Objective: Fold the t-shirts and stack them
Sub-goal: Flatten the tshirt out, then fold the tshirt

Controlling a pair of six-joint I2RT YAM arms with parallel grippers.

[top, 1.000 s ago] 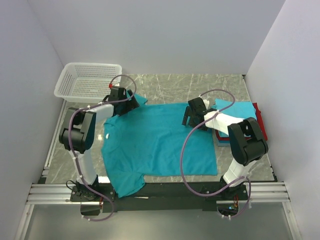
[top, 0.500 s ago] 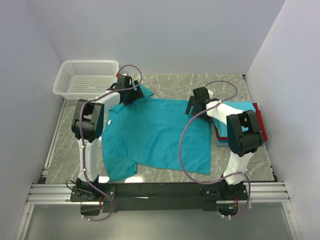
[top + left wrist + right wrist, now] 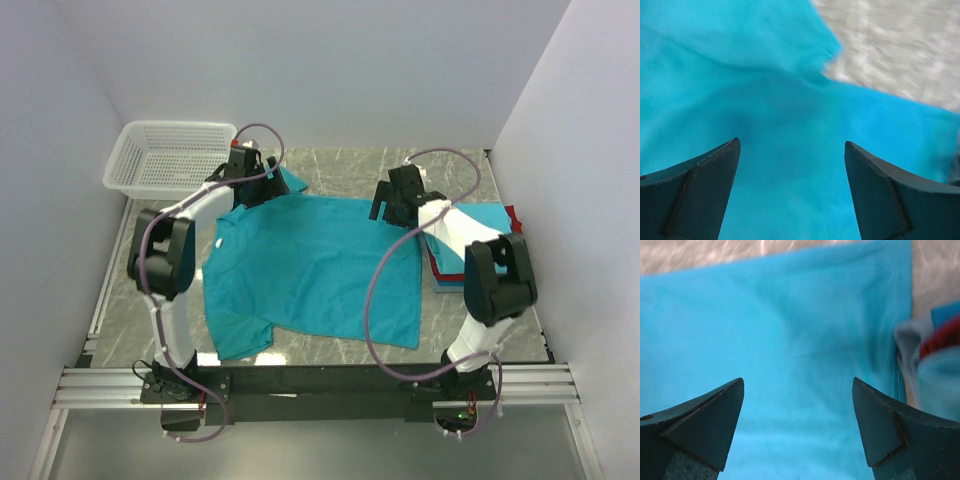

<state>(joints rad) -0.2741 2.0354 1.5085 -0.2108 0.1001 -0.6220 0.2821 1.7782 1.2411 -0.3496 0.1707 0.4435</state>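
A teal t-shirt (image 3: 310,270) lies spread flat on the marble table. My left gripper (image 3: 258,194) is open and empty over its far left corner by the sleeve (image 3: 290,181); the left wrist view shows teal cloth (image 3: 790,130) between the wide-apart fingers (image 3: 705,190). My right gripper (image 3: 385,212) is open and empty over the shirt's far right corner; the right wrist view shows cloth (image 3: 795,355) between the fingers (image 3: 880,425). A stack of folded shirts (image 3: 480,225), light blue on top with red and blue below, lies at the right; its edge shows in the right wrist view (image 3: 940,355).
A white mesh basket (image 3: 165,160) stands at the back left, just beyond the left arm. White walls close in the table on three sides. Purple cables loop from both arms over the shirt.
Both grippers have moved toward the far side of the table, the teal shirt shifted away from the near edge with them and now lies flatter. The basket was nudged slightly left.
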